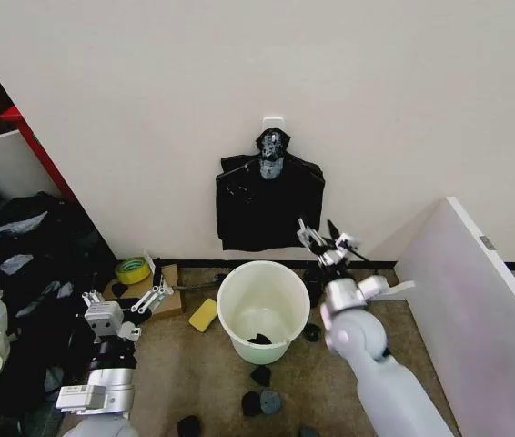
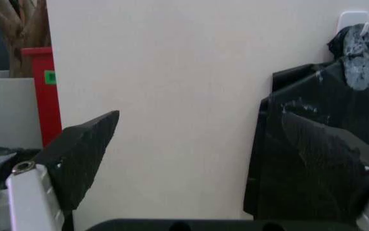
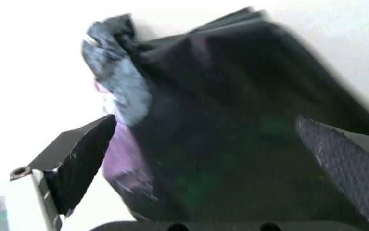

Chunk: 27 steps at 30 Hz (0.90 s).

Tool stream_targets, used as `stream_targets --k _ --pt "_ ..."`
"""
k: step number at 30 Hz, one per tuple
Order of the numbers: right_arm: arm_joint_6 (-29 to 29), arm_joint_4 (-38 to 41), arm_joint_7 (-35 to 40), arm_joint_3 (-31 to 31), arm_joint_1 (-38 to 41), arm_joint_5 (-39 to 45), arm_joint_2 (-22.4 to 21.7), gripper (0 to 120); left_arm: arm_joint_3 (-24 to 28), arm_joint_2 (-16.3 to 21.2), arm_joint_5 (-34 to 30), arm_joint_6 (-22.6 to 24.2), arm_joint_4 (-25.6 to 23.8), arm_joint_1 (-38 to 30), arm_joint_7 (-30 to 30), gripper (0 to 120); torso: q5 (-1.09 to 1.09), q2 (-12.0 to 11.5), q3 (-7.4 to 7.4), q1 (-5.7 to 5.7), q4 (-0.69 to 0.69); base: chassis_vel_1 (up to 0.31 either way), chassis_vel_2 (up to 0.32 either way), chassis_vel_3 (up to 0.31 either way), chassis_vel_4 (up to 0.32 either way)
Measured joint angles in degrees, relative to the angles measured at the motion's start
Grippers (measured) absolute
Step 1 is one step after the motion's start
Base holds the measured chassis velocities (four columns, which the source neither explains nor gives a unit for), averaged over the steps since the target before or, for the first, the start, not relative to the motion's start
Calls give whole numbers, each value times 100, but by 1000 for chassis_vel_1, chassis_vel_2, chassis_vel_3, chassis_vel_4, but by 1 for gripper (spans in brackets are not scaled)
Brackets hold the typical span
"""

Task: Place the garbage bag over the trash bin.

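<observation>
The trash bin, a round white bucket, stands on the floor below the wall with one small black scrap inside. The garbage bag hangs on a wall hook above the bin, a flat black bundle with a knotted grey-flecked top. My right gripper is raised at the bundle's lower right corner, open. In the right wrist view the bundle lies close behind the spread fingers. My left gripper is raised, to the left of the bin, open and holding nothing. The left wrist view faces the wall and the bundle.
Small black scraps lie on the floor in front of the bin. A yellow tape roll and a yellow sponge lie to its left. A white panel stands at the right. Dark clutter and a red-edged white tub fill the left.
</observation>
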Motion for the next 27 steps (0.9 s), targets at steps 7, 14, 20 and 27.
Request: stream_targets --k 7,14,20,27 --pt "296 -821 -683 -139 602 135 490 100 6 -49 41 -1 -8 64 -30 100 0 0 0 0 0 0 0 0 0" --pt "495 -1329 -1040 -155 1015 -521 979 94 -2 -18 33 -3 14 71 -70 100 0 0 -1 0 0 0 0 0 0" --pt "563 -1477 -1079 -159 1184 -952 1079 73 -3 5 12 -3 65 47 -84 100 0 0 -1 -1 -1 0 0 0 0" --pt "602 -1663 -1047 -149 1374 -1179 1155 71 2 23 5 -9 140 6 -97 100 0 2 -1 -1 -1 0 0 0 0"
